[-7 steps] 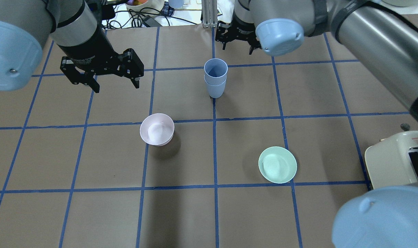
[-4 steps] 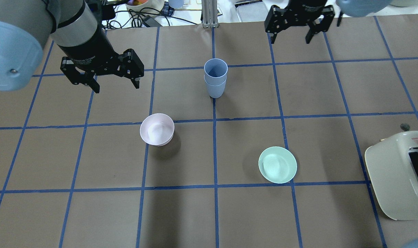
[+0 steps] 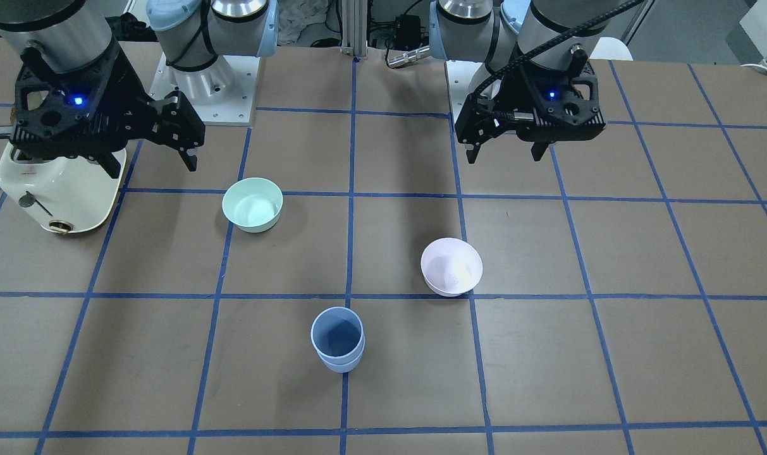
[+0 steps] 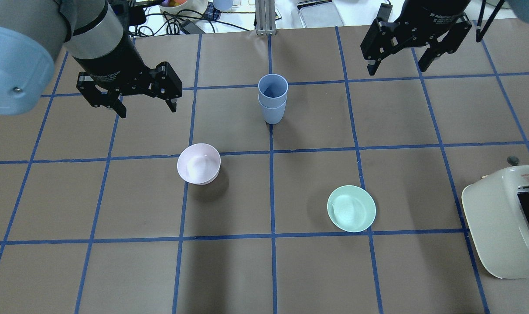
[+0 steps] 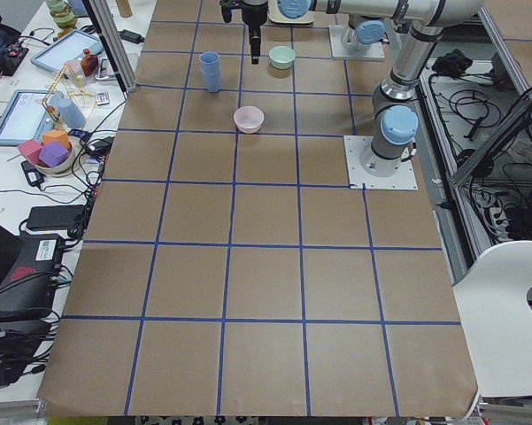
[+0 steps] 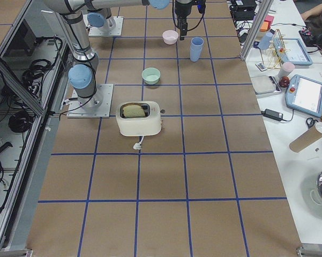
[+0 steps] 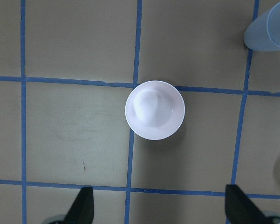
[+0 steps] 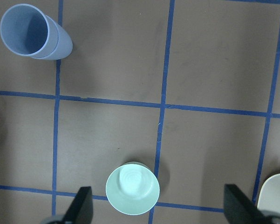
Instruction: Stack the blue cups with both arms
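Our right arm [image 3: 54, 25] swings away from the nested blue cups [image 4: 272, 98]; both jaws gape empty, so we judge stacking done.

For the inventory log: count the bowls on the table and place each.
2. The pale pink bowl sits on the robot's left half, the mint-green bowl on its right half, toward the toaster. None seems hidden.

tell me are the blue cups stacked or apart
Stacked: the blue cups stand upright, one inside the other, two rims showing. Left gripper and right gripper are open, off them.
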`<state>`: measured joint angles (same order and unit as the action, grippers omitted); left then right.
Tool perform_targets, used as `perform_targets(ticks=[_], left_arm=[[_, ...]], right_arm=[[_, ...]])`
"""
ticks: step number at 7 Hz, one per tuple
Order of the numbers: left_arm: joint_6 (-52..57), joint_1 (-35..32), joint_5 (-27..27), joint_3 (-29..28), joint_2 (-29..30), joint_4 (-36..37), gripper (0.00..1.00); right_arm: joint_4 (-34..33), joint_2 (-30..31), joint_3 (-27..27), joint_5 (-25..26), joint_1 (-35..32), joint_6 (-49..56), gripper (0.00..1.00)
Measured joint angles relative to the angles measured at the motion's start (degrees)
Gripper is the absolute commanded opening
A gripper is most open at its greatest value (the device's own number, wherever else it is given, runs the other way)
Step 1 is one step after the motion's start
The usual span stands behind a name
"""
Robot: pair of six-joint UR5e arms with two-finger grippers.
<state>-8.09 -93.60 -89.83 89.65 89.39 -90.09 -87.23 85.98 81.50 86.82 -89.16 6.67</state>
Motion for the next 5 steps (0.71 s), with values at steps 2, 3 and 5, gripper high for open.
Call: perform_targets(ticks=[2,3,5], left_arm=[[0.00,0.00,0.00,-0.01,0.00,0.00,1.00],[0.00,0.00,0.00,-0.05,0.04,0.00,1.00],[0.00,0.00,0.00,-0.08,0.09,0.00,1.00]], right_arm=[[-1.87,-0.04,0.98,0.19,0.46,0.90,1.00],[-1.99,-0.06,1.05,0.20,0.50,0.94,1.00],[-1.96,-0.04,1.06,0.29,0.60,0.99,1.00]])
